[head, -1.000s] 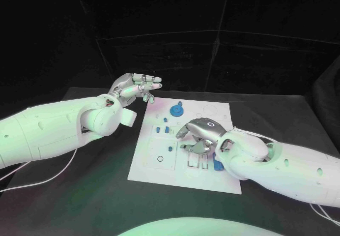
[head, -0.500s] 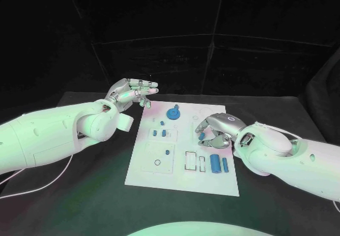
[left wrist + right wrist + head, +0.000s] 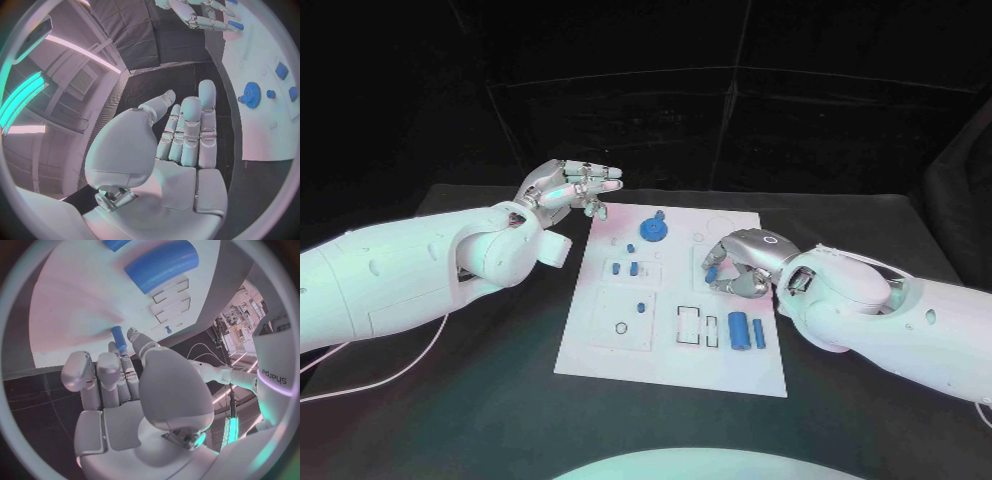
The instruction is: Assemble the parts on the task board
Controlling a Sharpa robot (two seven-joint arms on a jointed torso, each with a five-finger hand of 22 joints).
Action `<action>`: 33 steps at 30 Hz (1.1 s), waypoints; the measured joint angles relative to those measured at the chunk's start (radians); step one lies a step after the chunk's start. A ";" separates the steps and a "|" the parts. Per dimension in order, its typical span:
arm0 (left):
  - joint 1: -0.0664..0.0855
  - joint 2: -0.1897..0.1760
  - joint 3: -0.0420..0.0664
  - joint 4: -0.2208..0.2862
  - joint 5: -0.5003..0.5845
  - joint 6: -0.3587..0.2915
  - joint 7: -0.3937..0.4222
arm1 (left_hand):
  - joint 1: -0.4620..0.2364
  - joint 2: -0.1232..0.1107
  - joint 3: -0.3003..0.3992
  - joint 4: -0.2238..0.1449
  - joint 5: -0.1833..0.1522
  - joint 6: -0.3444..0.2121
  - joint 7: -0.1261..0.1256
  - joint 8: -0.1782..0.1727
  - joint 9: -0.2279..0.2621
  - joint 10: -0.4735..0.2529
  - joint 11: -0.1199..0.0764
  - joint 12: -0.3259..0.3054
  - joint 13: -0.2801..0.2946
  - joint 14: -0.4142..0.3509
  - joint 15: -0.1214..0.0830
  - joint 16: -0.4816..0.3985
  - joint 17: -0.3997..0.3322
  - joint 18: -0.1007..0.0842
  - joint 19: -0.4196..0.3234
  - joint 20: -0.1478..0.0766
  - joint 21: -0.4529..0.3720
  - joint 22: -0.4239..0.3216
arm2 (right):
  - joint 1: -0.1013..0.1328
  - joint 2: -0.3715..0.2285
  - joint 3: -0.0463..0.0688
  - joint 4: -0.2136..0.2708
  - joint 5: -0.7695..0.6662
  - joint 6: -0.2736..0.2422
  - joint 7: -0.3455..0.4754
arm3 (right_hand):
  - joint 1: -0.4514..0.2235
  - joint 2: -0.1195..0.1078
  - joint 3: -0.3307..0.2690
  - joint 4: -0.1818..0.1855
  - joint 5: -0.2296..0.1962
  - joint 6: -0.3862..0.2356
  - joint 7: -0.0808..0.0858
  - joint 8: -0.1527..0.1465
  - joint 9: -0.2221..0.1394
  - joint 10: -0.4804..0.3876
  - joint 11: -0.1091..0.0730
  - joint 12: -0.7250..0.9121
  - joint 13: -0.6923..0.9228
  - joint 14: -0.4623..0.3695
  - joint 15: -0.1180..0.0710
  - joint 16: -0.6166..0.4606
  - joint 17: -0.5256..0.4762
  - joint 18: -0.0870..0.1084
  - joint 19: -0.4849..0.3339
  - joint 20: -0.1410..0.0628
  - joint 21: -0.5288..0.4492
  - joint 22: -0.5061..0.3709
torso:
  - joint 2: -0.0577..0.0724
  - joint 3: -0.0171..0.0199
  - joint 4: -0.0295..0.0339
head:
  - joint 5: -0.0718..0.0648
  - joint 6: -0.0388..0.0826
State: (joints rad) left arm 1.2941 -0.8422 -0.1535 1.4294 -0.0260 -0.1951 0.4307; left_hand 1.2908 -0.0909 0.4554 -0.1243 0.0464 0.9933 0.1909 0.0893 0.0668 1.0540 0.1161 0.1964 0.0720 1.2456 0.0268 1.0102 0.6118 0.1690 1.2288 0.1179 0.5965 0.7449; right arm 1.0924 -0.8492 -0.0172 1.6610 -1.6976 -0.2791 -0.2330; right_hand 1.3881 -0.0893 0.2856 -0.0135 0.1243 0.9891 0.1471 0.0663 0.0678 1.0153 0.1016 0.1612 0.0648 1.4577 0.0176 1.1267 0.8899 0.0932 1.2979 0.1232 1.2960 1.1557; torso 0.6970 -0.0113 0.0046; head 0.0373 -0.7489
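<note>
Hovering over the middle of the task board [image 3: 733, 372], the right hand [image 3: 737, 268] is seen with a small blue peg [image 3: 118, 338] pinched at its fingertips [image 3: 128, 357], the peg's long axis running out past them toward the white plate. In the head view the peg [image 3: 711, 274] shows as a blue sliver under the curled fingers; whether its tip already touches the board cannot be told. Two blue cylinders [image 3: 746, 331] are laid side by side nearer the robot, and a blue gear [image 3: 655, 229] is seated at the far end. The left hand [image 3: 568, 186] is held off the board's far left corner, fingers loosely apart and empty. The right hand is judged far nearer the open holes.
</note>
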 measured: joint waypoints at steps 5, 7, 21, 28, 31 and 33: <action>0.000 0.000 0.000 0.000 0.000 0.001 -0.001 | 0.000 0.000 0.000 0.000 0.000 0.000 0.000 0.000 0.000 0.000 0.000 0.000 0.000 0.000 0.000 0.000 0.000 0.000 0.000 0.000 0.000 0.000 | 0.000 0.006 0.000 -0.005 -0.009 0.010 -0.007 | 0.006 0.006 0.047 -0.003 -0.029 0.026 0.000 0.001 0.000 0.042 -0.007 0.010 -0.002 0.007 -0.007 0.028 0.033 0.000 0.024 -0.006 0.020 0.030 | 0.000 0.0000 0.0001 | -0.001 -0.001; 0.000 -0.001 0.000 0.000 0.000 0.002 -0.001 | 0.000 0.000 0.000 0.000 0.000 0.000 0.000 0.000 0.000 0.000 0.000 0.000 0.000 0.000 0.000 0.000 0.000 0.000 0.000 0.000 0.000 0.000 | 0.000 0.008 0.000 -0.006 -0.012 0.014 -0.009 | 0.006 0.006 0.067 -0.002 -0.037 0.042 -0.001 0.008 0.003 0.073 -0.012 0.015 -0.002 0.009 -0.009 0.047 0.056 0.000 0.038 -0.012 0.036 0.053 | -0.001 0.0000 0.0001 | -0.002 -0.001; 0.000 -0.001 0.000 0.000 0.000 0.003 -0.003 | 0.000 0.000 0.000 0.000 0.000 0.000 0.000 0.000 0.000 0.000 0.000 0.000 0.000 0.000 0.000 0.000 0.000 0.000 0.000 0.000 0.000 0.000 | 0.000 0.012 0.000 -0.005 -0.039 0.012 -0.023 | 0.044 0.032 0.189 -0.048 -0.078 0.136 -0.011 0.041 0.016 0.188 -0.016 0.025 0.005 0.007 -0.029 0.093 0.112 -0.016 0.087 -0.034 0.100 0.144 | -0.001 0.0004 -0.0003 | -0.005 -0.005; 0.000 -0.001 0.000 -0.001 0.000 0.004 -0.004 | 0.000 0.000 0.000 0.000 0.000 0.000 0.000 0.000 0.000 0.000 0.000 0.005 0.000 0.000 0.000 0.000 -0.001 0.000 0.000 0.000 0.000 -0.001 | -0.001 -0.014 0.007 0.036 -0.044 -0.018 -0.023 | 0.044 0.032 0.212 -0.060 -0.080 0.136 -0.010 0.041 0.016 0.191 -0.012 0.012 0.006 0.007 -0.029 0.098 0.114 -0.016 0.091 -0.031 0.104 0.151 | -0.001 0.0006 -0.0003 | -0.001 -0.007; 0.000 -0.002 0.000 -0.002 0.000 0.004 -0.004 | 0.000 0.000 0.000 0.000 0.000 0.000 0.000 0.000 0.000 0.000 0.000 0.005 0.000 0.000 0.000 0.000 -0.001 0.000 0.000 0.000 0.000 -0.001 | -0.001 -0.031 0.022 0.074 -0.024 -0.039 -0.017 | 0.044 0.032 0.214 -0.058 -0.080 0.138 -0.008 0.040 0.013 0.191 -0.012 0.004 0.006 0.007 -0.029 0.098 0.114 -0.016 0.091 -0.031 0.104 0.151 | -0.002 0.0005 -0.0003 | 0.001 -0.007; 0.000 -0.002 -0.001 -0.002 0.000 0.004 -0.004 | 0.000 0.000 0.000 0.000 0.000 0.000 0.000 0.000 0.000 0.000 0.000 0.005 0.000 0.000 0.000 0.000 -0.001 0.000 0.000 0.000 0.000 -0.001 | 0.000 -0.039 0.026 0.101 -0.008 -0.053 -0.010 | 0.044 0.032 0.216 -0.056 -0.076 0.139 -0.007 0.037 0.013 0.191 -0.012 0.004 0.012 0.007 -0.029 0.098 0.114 -0.016 0.091 -0.031 0.104 0.151 | -0.002 0.0005 -0.0003 | 0.003 -0.007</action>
State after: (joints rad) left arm 1.2941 -0.8441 -0.1541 1.4274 -0.0257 -0.1910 0.4263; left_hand 1.2908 -0.0909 0.4555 -0.1243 0.0464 0.9933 0.1908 0.0893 0.0671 1.0540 0.1161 0.2012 0.0721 1.2456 0.0268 1.0102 0.6107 0.1691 1.2288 0.1179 0.5965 0.7441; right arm 1.0922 -0.8881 0.0089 1.7623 -1.7060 -0.3323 -0.2431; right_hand 1.4323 -0.0576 0.5021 -0.0696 0.0485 1.1282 0.1396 0.1028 0.0806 1.2068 0.0896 0.1647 0.0769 1.4649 -0.0110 1.2251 1.0039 0.0769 1.3886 0.0925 1.4002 1.3068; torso 0.6950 -0.0108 0.0043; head 0.0399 -0.7554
